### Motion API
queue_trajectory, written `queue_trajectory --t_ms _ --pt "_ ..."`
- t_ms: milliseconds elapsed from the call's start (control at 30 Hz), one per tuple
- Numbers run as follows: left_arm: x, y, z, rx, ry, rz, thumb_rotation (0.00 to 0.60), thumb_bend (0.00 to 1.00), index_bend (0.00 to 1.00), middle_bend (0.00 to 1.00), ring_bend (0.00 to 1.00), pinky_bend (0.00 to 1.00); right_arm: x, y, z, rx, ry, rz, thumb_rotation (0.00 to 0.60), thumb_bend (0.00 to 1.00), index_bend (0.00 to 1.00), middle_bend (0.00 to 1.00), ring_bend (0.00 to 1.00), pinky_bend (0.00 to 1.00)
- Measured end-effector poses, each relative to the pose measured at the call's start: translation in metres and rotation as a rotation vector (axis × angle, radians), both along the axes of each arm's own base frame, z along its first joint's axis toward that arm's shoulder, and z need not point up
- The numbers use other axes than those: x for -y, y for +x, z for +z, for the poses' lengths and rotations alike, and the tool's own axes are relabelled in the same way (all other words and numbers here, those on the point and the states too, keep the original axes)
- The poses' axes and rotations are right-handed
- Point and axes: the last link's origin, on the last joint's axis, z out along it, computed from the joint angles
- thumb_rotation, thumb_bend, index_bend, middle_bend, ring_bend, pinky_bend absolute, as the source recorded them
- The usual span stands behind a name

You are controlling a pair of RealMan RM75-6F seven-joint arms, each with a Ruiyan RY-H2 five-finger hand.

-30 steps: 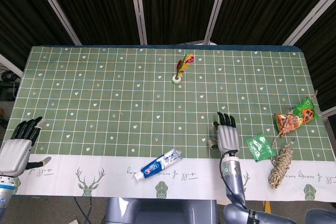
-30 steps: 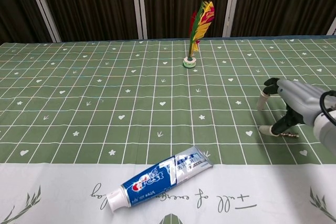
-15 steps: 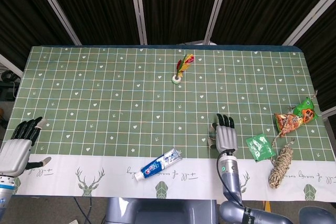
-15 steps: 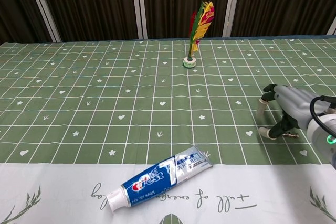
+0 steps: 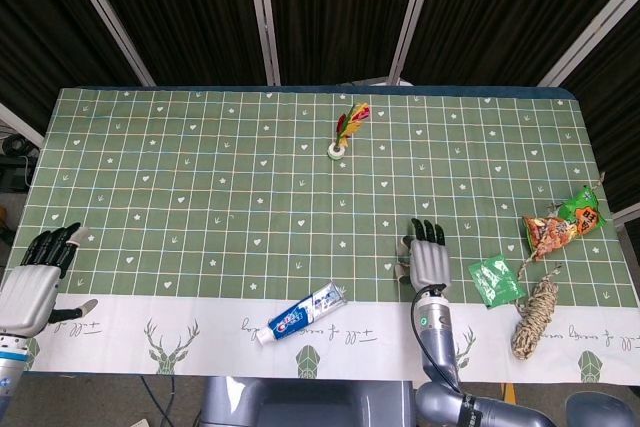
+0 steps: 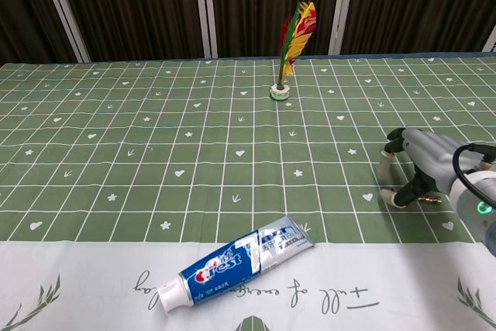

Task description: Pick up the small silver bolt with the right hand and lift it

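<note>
Small silver bolt [image 6: 428,200] lies flat on the table [image 5: 200,177], near the front edge, right of centre, just behind the white border strip of the cloth. Chest view shows only its tip, poking out from under the right robot hand [image 6: 422,164]. That robot hand is arched over the bolt w/ fingers curled down; one pale fingertip [image 6: 397,195] sits on the cloth just left of the bolt, another further back. Can't tell if any finger actually touches or pinches the bolt; it's not lifted. In the head view the bolt is hidden under the same robot hand [image 5: 428,257], seen from above, palm down, dark fingers pointing toward the far edge.

Right of it, near the right edge: green sachet [image 5: 495,280], a coil of twine [image 5: 536,309] toward the front right corner, and an orange-green snack bag [image 5: 563,223] a bit further back.

Toothpaste tube [image 6: 236,261] lies on the white border strip at the front edge, about mid-table, cap end toward the front left, well apart from the right robot hand.

Feather shuttlecock [image 6: 291,48] stands upright on its white base toward the far edge, near centre.

Left robot hand [image 5: 38,272] hovers over the front left corner, fingers apart, holding nothing, thumb out over the white strip
</note>
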Motion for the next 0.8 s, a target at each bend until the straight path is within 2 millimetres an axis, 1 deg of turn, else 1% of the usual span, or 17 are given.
queue_trajectory --t_ms 267,567,800 --pt "0.0 0.0 -0.0001 0.002 -0.001 0.002 0.6 0.0 0.0 0.0 0.0 0.0 0.0008 -0.0035 -0.0015 -0.008 0.004 -0.011 0.6 0.25 0.5 0.09 0.0 0.0" --pt "0.0 0.0001 -0.0001 0.002 0.0 0.003 0.6 0.0 0.0 0.0 0.0 0.0 -0.0002 -0.0069 -0.0026 -0.009 0.012 -0.022 0.6 0.29 0.51 0.09 0.0 0.0" --pt "0.0 0.0001 -0.0001 0.005 0.0 0.005 0.6 0.0 0.0 0.0 0.0 0.0 -0.0003 -0.0055 -0.0032 -0.001 0.015 -0.021 0.6 0.36 0.53 0.09 0.0 0.0"
